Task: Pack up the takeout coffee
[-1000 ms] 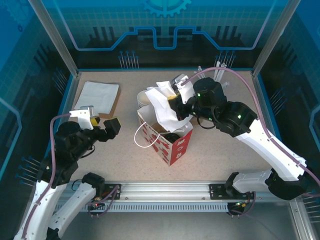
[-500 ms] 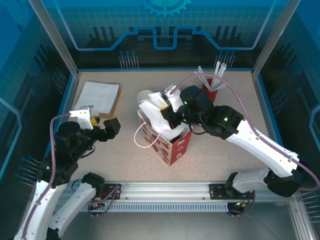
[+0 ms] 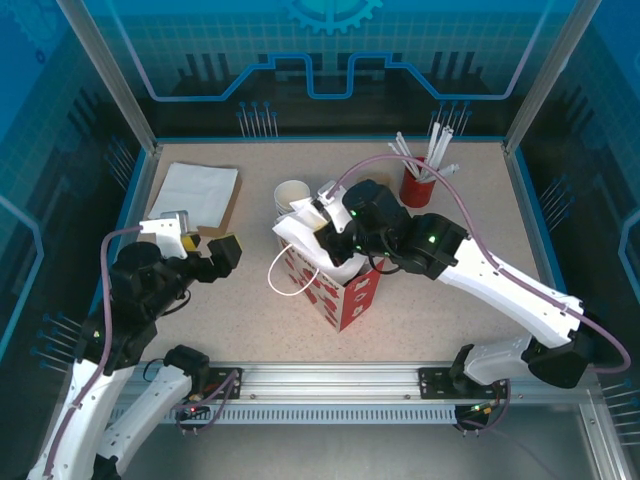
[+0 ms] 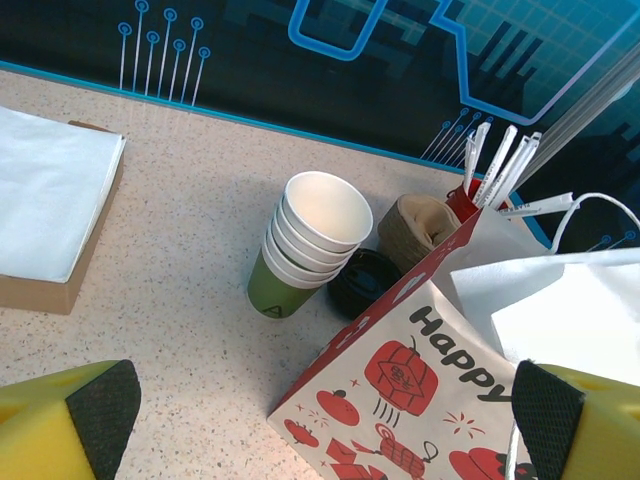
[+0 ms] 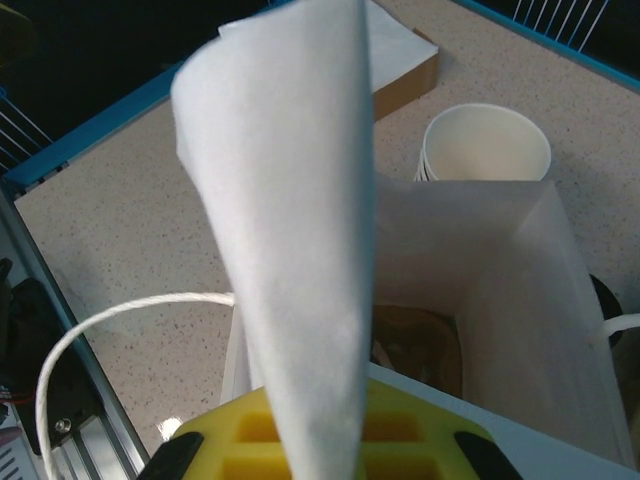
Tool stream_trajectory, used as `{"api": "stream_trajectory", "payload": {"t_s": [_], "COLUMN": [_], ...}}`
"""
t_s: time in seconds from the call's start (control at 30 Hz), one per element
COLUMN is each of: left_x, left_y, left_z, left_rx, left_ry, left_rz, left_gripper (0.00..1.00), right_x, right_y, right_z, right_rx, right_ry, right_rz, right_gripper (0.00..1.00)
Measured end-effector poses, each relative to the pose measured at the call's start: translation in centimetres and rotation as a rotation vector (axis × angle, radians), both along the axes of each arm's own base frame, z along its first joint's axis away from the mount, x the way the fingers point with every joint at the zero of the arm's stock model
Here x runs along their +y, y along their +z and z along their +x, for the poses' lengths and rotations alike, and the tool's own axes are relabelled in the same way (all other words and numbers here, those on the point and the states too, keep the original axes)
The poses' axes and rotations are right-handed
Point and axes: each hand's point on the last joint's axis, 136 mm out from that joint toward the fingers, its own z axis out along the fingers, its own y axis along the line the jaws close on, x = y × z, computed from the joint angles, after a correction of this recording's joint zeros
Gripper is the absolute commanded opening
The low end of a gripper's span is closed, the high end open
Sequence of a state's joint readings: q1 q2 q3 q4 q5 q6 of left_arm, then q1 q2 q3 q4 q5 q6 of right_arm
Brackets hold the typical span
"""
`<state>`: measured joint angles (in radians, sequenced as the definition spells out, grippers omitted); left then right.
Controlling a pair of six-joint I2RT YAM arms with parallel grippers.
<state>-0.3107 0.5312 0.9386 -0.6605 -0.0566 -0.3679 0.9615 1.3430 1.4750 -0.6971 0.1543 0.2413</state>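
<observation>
Right tool [image 3: 322, 222] hangs over the open mouth of the bag [image 3: 350, 295], pinching a white paper sheet [image 5: 300, 200]. Its wrist view looks down inside to a dim brown shape [image 5: 415, 350] on the bag's floor, and I cannot tell whether that is the takeout coffee. Left tool [image 3: 222, 250], spread wide, sits left of the bag. Its view catches a stack of cups [image 4: 310, 240] and a black lid [image 4: 365, 285] behind the bag.
</observation>
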Motion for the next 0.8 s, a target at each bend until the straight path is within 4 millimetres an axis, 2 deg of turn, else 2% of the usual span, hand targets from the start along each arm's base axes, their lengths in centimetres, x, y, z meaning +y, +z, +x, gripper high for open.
{"api": "stream_trajectory", "payload": {"t_s": [0.27,0.47,0.63,0.8], "left_x": [0.0,-0.1,-0.2,-0.2], "left_y": [-0.1,-0.3,-0.4,-0.4], "left_z": [0.1,0.3,0.5,0.5], "left_rx": [0.005,0.014,0.019,0.019], "left_ry": [0.000,0.000,0.000,0.000], "left_rz": [0.002,0.004,0.006,0.006], "left_gripper": [0.99,0.99,0.99,0.99], "right_x": [-0.3,-0.7,-0.3,0.4], "right_y": [-3.2,-4.4,-5.6,-7.8], "right_z": [0.3,0.4,0.4,0.1], "right_rx": [0.080,0.110,0.137,0.196], "right_ry": [-0.054,-0.085,-0.076,-0.052], "right_rz": [-0.067,-0.101,-0.124,-0.168], "right_gripper": [0.00,0.00,0.00,0.02]}}
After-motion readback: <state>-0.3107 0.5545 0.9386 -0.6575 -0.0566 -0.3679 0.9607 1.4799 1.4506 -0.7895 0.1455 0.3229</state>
